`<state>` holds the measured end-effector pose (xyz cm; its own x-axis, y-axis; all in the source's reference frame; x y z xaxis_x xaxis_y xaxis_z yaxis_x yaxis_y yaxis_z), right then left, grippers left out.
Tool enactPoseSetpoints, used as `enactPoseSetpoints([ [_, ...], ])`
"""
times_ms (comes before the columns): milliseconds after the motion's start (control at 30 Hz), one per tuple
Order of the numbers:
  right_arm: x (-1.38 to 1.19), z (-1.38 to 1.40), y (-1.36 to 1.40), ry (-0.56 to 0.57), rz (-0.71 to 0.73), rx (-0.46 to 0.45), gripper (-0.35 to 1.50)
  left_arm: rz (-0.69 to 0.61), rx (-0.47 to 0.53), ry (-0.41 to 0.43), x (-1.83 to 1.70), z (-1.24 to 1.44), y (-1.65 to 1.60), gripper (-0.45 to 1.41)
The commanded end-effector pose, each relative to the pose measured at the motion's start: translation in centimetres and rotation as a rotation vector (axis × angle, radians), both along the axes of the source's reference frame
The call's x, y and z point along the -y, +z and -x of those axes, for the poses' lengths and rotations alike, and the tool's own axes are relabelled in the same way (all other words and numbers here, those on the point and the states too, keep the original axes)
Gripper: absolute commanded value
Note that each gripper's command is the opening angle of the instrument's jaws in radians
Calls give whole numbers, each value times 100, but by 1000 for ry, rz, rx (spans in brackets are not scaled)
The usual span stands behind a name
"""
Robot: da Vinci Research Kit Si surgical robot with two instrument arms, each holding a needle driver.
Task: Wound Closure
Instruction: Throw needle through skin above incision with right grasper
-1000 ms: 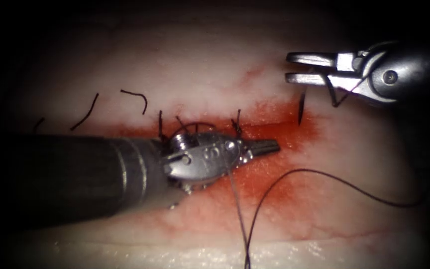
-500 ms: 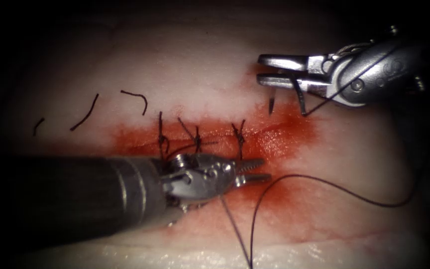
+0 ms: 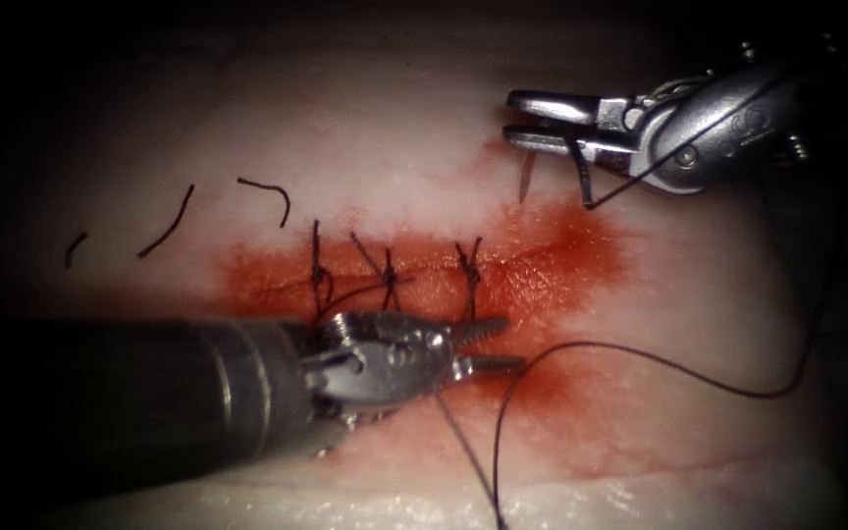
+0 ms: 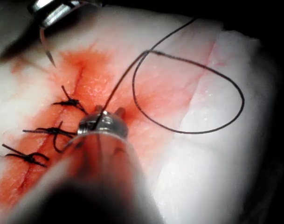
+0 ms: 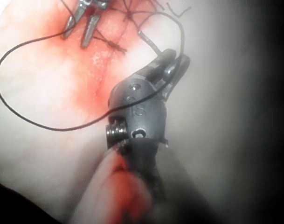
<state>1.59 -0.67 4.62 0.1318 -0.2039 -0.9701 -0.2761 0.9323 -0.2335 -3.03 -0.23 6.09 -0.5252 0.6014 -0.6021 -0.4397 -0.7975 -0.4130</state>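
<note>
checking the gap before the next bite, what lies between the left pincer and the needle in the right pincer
In the endoscope view, between the left pincer and the needle held by the right pincer lies red fluid on the tissue, crossed by the cut; the rightmost stitch stands just left.

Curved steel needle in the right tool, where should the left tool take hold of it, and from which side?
Probably the bare limb just behind the point, coming from the left. The right arm's tool clamps the curved steel needle mid-curve above the pale tissue, both ends hanging free; the other end trails dark thread. The left arm's tool is open, empty.
</note>
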Motion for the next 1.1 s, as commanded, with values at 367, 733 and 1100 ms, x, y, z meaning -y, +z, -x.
enactPoseSetpoints([
  [367, 3, -7, 13, 7, 11, 2, -35, -3, -2, -4, -1, 4, 4, 10],
  [733, 5, -6, 24, 4, 16, 31, -35, -4, -3, -6, -1, 4, 3, 10],
  [1100, 6, -4, 25, 6, 16, 38, -35, -4, -6, -9, 1, 5, 1, 10],
])
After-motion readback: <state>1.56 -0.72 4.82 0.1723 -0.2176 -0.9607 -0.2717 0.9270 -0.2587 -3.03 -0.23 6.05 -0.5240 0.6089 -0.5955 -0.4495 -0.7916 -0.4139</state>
